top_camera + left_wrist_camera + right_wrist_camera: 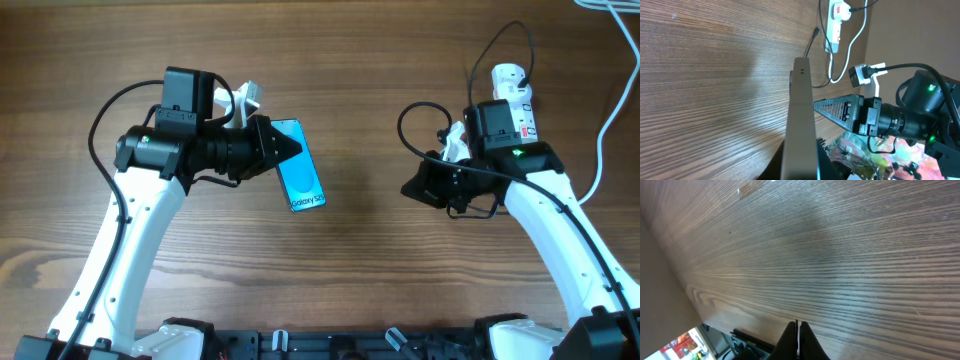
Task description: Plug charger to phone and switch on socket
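Observation:
My left gripper point(287, 150) is shut on the phone point(302, 178) at its upper end, holding the cyan screen with the "Galaxy S25" text at the lower end. In the left wrist view the phone point(801, 110) shows edge-on between the fingers point(801, 162). My right gripper point(410, 189) is shut and points left towards the phone, a gap apart; nothing shows between its fingers point(798, 330). The charger's thin black cable point(401, 125) loops beside the right arm, and its tip point(817, 32) lies on the table. The white socket point(521, 100) lies behind the right wrist, partly hidden.
A thicker white-grey cord point(610, 100) runs along the right table edge. A white plug sits in the socket's far end point(510, 75). A black base rail point(330, 345) lines the front edge. Bare wood lies between phone and right gripper.

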